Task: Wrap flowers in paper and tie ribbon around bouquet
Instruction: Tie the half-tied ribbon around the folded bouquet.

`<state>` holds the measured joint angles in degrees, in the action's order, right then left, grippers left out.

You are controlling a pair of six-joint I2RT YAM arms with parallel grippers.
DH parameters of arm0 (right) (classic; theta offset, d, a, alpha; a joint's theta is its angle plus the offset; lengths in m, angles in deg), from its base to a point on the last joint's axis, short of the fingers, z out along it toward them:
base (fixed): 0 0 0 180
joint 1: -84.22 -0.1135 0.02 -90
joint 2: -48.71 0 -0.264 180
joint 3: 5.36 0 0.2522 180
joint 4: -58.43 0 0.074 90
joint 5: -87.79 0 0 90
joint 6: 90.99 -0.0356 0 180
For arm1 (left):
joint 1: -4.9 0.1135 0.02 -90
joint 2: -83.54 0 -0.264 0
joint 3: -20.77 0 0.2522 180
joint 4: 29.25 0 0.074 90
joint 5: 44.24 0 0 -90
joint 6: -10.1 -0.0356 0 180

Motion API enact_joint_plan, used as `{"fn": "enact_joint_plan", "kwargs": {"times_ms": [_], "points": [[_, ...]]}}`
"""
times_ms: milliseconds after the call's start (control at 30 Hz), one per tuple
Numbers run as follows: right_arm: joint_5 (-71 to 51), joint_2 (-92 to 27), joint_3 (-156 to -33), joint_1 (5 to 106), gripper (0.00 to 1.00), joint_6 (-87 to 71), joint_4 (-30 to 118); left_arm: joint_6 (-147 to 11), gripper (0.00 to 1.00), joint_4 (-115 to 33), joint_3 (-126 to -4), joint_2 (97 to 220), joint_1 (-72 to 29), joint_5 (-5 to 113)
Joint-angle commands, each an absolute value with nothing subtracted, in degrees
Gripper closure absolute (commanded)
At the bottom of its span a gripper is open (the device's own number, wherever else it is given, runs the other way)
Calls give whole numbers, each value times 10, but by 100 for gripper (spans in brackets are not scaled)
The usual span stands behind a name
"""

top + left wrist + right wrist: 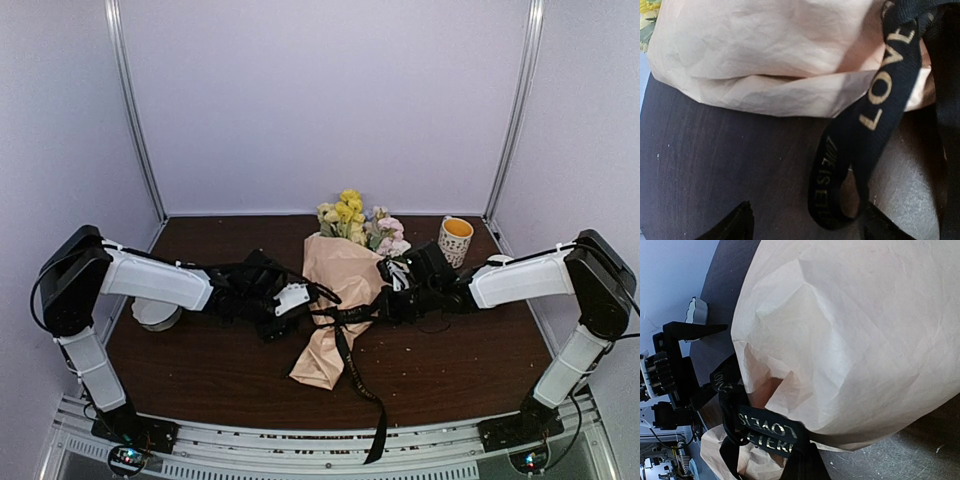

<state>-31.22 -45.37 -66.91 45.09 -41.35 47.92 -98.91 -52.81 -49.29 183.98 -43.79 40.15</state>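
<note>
Within pale lilac walls (320, 100), a dark table (200, 360) bears the bouquet (340, 275).

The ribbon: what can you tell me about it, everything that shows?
The ribbon is long, narrow and black, a soft woven-looking band with pale gold lettering; LOVE can be read. It crosses the paper cone at its middle, taut towards the right gripper, which seems to pinch it. A slack loop sits between the left gripper's open jaws. One tail trails across the table and over its near edge.
</note>
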Motion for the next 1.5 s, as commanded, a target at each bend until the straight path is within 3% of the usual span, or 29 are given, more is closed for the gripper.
{"fn": "enact_joint_plan", "kwargs": {"times_ms": [0,133,200,233,500,967,1467], "points": [[-295,-442,-685,450,100,-400,463,-978,37,-450,-487,1864,-434,428],[-296,-441,-685,450,100,-399,463,-974,64,-435,-490,1875,-434,460],[-297,-440,-685,450,100,-398,463,-966,84,-425,-490,1875,-433,462],[-298,-439,-685,450,100,-398,463,-960,100,-419,-490,1874,-431,458],[-299,-409,-671,439,100,-371,407,-940,100,-424,-523,1882,-397,394],[-288,-343,-506,353,100,-436,407,-953,100,-507,-686,1989,-341,361],[-274,-263,-371,326,100,-516,446,-955,100,-542,-709,2028,-313,353]]}}
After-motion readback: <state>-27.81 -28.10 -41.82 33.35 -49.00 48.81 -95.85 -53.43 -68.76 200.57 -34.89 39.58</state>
